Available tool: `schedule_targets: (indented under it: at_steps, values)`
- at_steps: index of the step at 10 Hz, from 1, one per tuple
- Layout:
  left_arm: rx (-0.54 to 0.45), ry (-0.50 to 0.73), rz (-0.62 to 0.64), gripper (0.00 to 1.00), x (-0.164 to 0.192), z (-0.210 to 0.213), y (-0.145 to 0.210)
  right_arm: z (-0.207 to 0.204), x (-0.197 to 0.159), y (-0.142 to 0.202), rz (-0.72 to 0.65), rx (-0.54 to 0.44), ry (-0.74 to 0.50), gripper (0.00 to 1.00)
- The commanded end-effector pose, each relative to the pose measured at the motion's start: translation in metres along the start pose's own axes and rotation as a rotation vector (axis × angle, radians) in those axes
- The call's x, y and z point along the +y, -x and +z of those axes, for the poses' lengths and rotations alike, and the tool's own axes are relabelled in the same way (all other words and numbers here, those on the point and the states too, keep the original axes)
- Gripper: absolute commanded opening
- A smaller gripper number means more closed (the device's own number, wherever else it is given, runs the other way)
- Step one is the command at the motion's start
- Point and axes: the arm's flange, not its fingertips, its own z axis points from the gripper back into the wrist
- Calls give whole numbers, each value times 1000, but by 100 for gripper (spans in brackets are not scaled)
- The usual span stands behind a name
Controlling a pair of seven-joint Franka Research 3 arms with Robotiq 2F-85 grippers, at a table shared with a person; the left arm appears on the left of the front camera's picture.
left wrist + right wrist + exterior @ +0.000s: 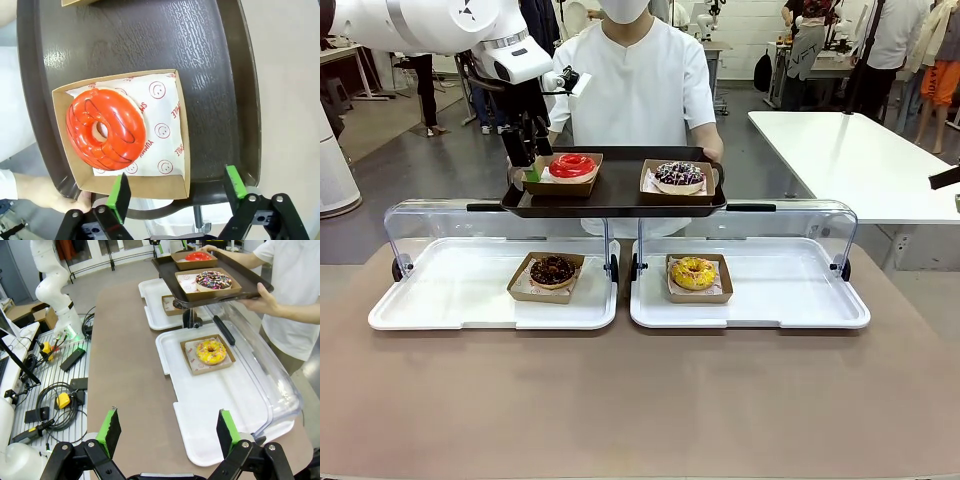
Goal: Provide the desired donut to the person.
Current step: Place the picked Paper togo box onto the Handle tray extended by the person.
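Above the person's dark tray [620,195], the red donut [106,128] is being left by the released left pincer [177,192]; a straight upward retreat is being advised.

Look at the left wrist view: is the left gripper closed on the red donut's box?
No: the left gripper stands open, clear of the red donut on the dark tray.

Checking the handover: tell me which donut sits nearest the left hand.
The red donut, in its box at the left end of the tray the person holds. The left hand, open, is right beside it; the sprinkled, chocolate and yellow donuts lie farther off.
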Motion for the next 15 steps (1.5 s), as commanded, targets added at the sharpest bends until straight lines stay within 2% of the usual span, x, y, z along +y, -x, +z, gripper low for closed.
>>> schedule_targets:
  at_steps: [1,3,5,10,12,14,15]
  values:
    - [23,8,7,100,0,6,1,0,1,-1,2,-6,-1,100]
    - [23,25,25,100,-7,11,4,0,1,-1,2,-6,-1,100]
    - [35,40,2,100,-33,25,24,0,1,-1,2,-6,-1,100]
    - [-58,-11,-29,100,-130,44,129,0,1,-1,2,-6,-1,100]
    - [-85,-58,-19,100,-156,51,155,0,1,-1,2,-6,-1,100]
    - [-60,-101,-14,100,-158,53,168,0,1,-1,2,-6,-1,100]
    - [-48,-32,7,100,-154,55,164,0,1,-1,2,-6,-1,100]
